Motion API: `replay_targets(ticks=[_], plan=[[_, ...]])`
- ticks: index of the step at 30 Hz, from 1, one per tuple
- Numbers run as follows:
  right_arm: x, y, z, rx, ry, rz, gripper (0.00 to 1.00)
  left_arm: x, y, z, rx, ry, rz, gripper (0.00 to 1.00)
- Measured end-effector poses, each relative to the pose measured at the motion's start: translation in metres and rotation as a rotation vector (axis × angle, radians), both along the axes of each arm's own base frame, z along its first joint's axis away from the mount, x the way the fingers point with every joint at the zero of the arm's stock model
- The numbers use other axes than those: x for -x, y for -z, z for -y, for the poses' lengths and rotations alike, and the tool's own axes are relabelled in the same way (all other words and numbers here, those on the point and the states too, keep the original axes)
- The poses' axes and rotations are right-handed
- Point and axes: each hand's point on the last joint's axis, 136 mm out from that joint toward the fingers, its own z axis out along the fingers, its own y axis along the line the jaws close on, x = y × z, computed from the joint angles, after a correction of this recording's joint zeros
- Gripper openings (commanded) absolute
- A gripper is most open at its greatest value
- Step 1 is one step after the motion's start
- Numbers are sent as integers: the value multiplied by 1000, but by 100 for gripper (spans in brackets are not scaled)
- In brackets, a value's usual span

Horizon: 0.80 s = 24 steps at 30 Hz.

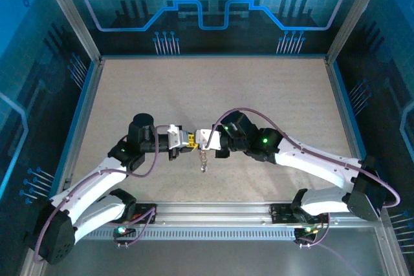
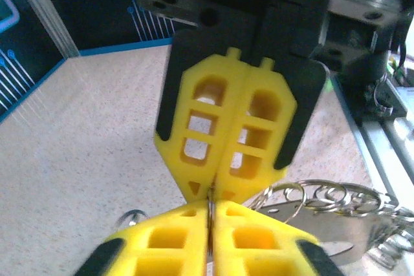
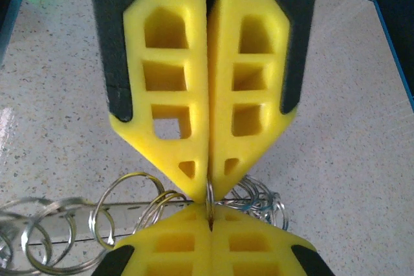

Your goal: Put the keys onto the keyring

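Note:
My left gripper and right gripper meet tip to tip above the middle of the table. Both are shut on the same thin wire of the keyring, whose silver linked rings dangle below them. In the left wrist view my left gripper pinches the wire just below the right gripper, and the keyring trails to the right beside a flat silver metal piece. In the right wrist view my right gripper grips under the left gripper, with the keyring spread to both sides. No keys are visible.
The speckled beige table stretches wide behind and beside the grippers. Blue-lit walls and aluminium posts fence it on three sides. A slotted metal rail runs along the near edge between the arm bases.

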Motion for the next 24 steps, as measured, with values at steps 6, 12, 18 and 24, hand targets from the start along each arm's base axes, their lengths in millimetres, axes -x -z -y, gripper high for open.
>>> replay_targets(ticks=[6, 12, 18, 24], plan=[[6, -2, 3, -76, -31, -16, 22, 5, -3, 1, 1, 18, 11, 0], [9, -26, 22, -234, -42, 22, 30, 15, -17, 4, 66, 70, 34, 0], [20, -27, 32, -312, -73, 15, 35, 25, -26, 7, 128, 127, 26, 0], [32, -19, 34, -372, -86, -31, 37, 27, -38, 7, 174, 143, 38, 0]])
